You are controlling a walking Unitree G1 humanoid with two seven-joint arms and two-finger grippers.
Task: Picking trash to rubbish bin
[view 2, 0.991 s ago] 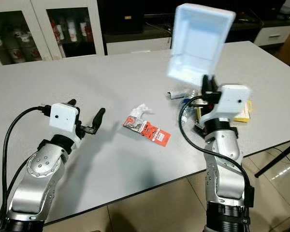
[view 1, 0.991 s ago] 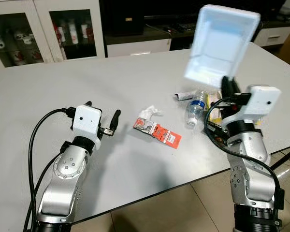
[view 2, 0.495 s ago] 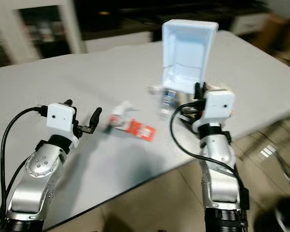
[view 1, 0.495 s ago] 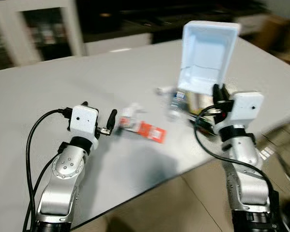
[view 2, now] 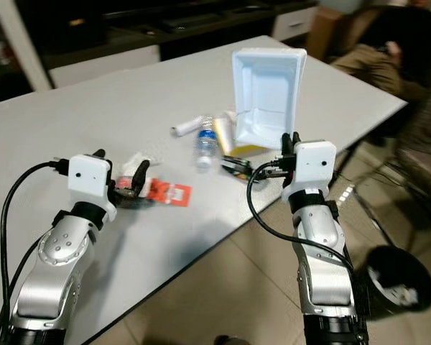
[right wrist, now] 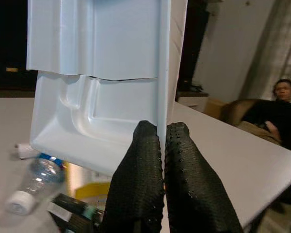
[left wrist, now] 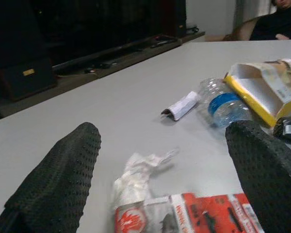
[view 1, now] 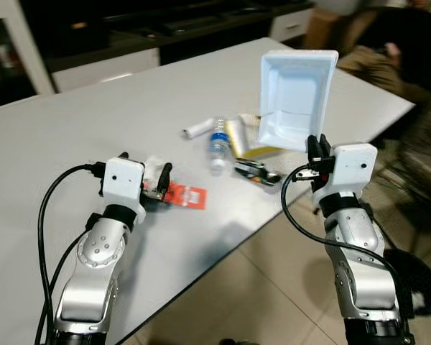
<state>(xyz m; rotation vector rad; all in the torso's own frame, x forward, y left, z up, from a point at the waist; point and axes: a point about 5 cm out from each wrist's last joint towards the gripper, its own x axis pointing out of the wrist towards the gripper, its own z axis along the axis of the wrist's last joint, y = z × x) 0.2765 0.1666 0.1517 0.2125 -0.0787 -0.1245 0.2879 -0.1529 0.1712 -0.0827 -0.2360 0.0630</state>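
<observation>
So the right gripper [right wrist: 161,160] is pinching the rim of a white foam tray [view 2: 266,86] between both fingers and holding it up on edge, clear above the table [view 1: 93,115]. Gripping the thin rim makes sense to me, since the tray is too broad to get the fingers around any other way, and carrying it high keeps it from dragging through the other litter.

The bin [view 2: 394,279] is sitting on the floor off the robot's right side, well apart from the table, with some white scraps already in it. My guess is the tray is heading there next.

The left gripper [left wrist: 160,165] is hanging low over the table with its fingers spread wide and nothing between them, right over a crumpled wrapper [left wrist: 136,177] and a red packet [view 1: 184,195]. Looks like it's just idle while the robot turns toward the bin.

Also waiting on the table: a water bottle [view 1: 217,142], a yellow carton [left wrist: 262,94] and a small rolled paper [view 1: 198,129]. A person is sitting in the background, away from all of it.
</observation>
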